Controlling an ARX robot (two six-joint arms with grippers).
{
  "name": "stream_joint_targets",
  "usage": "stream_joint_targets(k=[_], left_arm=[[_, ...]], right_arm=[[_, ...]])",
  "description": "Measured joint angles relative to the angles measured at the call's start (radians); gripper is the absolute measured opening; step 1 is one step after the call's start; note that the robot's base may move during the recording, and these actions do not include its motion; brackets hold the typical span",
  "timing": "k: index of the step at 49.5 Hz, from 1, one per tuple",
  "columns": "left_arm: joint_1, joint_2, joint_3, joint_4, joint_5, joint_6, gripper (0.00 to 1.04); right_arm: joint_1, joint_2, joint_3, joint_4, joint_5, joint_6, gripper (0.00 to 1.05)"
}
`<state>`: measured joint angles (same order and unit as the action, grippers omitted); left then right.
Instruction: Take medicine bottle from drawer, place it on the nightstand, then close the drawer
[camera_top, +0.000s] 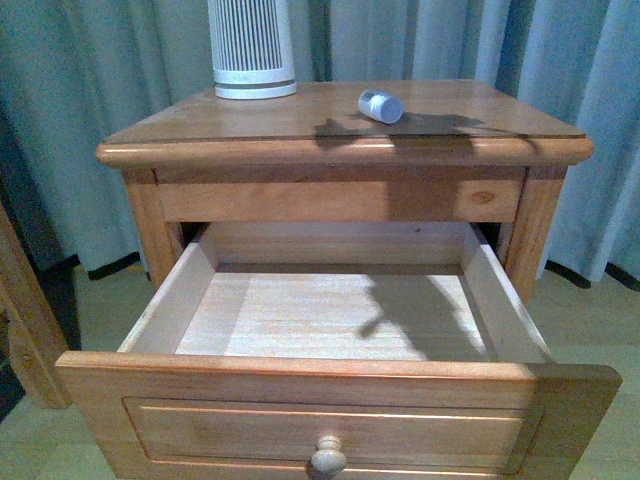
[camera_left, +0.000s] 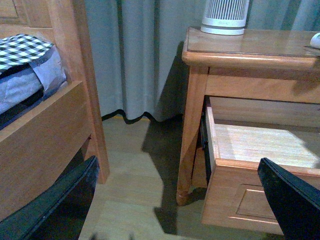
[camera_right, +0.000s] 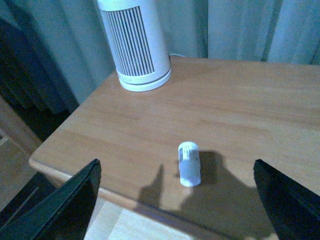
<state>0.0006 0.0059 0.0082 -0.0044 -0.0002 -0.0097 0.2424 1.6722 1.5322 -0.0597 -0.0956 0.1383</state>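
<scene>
1. Closing the drawer (camera_top: 200, 420) looks like the step in hand. The medicine bottle (camera_top: 381, 106) already lies on its side on the nightstand (camera_top: 250, 130), on the glossy top and well apart from the tall white ribbed appliance (camera_top: 251, 48). The drawer stands pulled out, its pale inside bare.
2. The right claw (camera_right: 177, 200) is drawn back from the bottle with its jaws spread wide and nothing between them. Keep it clear of the bottle, which could roll.
3. The left claw (camera_left: 172, 200) is likewise wide open and empty, held back from the drawer's left front corner.
4. Push on the drawer front near the round knob (camera_top: 327, 459), centred, so the drawer slides straight rather than skewing.
5. Push slowly and ease off at the end. A hard stop could shake the nightstand and set the bottle rolling.
</scene>
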Motion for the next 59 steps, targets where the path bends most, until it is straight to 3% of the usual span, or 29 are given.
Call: stream_joint_targets(k=[5, 9, 16, 22, 31, 39, 49, 59], left_arm=[[0.000, 0.000, 0.000, 0.000, 0.000, 0.000, 0.98], [0.000, 0.000, 0.000, 0.000, 0.000, 0.000, 0.98], [0.000, 0.000, 0.000, 0.000, 0.000, 0.000, 0.98], [0.000, 0.000, 0.000, 0.000, 0.000, 0.000, 0.98], [0.000, 0.000, 0.000, 0.000, 0.000, 0.000, 0.98], [0.000, 0.000, 0.000, 0.000, 0.000, 0.000, 0.98], [0.000, 0.000, 0.000, 0.000, 0.000, 0.000, 0.98], [0.000, 0.000, 0.000, 0.000, 0.000, 0.000, 0.98]], right_arm=[[-0.004, -0.151, -0.205, 0.056, -0.024, 0.013, 0.77], [-0.002, -0.340, -0.463, 0.089, -0.026, 0.026, 0.58], [0.018, -0.573, -0.857, 0.143, 0.029, 0.035, 0.27], [0.071, -0.657, -1.127, 0.350, 0.155, 0.009, 0.02], [0.181, -0.595, -1.339, 0.634, 0.285, -0.039, 0.03], [0.272, -0.351, -1.429, 0.953, 0.359, -0.051, 0.03], [0.240, 0.007, -1.365, 1.224, 0.349, -0.064, 0.03], [0.174, 0.230, -1.249, 1.265, 0.314, -0.098, 0.03]])
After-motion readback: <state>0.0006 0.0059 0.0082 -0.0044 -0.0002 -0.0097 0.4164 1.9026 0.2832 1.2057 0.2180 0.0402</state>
